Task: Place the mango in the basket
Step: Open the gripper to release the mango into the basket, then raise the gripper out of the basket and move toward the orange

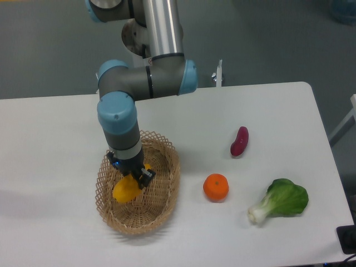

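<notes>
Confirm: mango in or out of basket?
In. The mango sits within the basket rim, under the gripper; whether it's released, cannot tell.

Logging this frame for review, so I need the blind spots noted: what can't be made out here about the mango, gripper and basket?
Fixed camera, the only view:
- Gripper: fingertips hidden by its own body and the mango; open or shut cannot be told.
- Mango: upper part covered by the gripper; whether it rests on the basket floor is unclear.
- Basket: part of the far rim hidden behind the arm.
- Arm: base cut off by the top edge.
</notes>
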You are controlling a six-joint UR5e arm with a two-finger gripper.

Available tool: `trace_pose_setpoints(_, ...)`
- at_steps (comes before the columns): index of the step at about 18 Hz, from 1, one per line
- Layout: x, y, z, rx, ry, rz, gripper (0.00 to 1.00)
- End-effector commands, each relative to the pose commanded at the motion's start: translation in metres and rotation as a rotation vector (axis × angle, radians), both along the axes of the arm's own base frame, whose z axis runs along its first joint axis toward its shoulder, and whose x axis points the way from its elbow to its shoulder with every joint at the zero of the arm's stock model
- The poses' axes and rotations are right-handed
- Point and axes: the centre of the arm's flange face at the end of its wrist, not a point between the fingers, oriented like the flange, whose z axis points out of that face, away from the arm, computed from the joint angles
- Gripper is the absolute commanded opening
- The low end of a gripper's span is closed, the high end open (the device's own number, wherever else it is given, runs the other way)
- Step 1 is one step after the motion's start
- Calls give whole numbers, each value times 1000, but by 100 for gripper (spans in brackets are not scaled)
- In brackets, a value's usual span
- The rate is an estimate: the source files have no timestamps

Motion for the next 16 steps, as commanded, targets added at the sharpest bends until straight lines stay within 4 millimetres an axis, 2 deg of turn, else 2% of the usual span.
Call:
trace_pose_setpoints(6, 4, 0, -10, -21, -5, -19, 49)
trace_pose_setpoints(11, 4, 1, -11, -24, -3, -21, 54)
trace_pose_setpoints(12, 4, 1, -11, -23, -2, -21, 64)
trace_pose_setpoints(14, 4, 1, -9, -19, 0, -21, 97)
trace_pose_setpoints(16, 4, 1, -5, -11, 2, -21, 100)
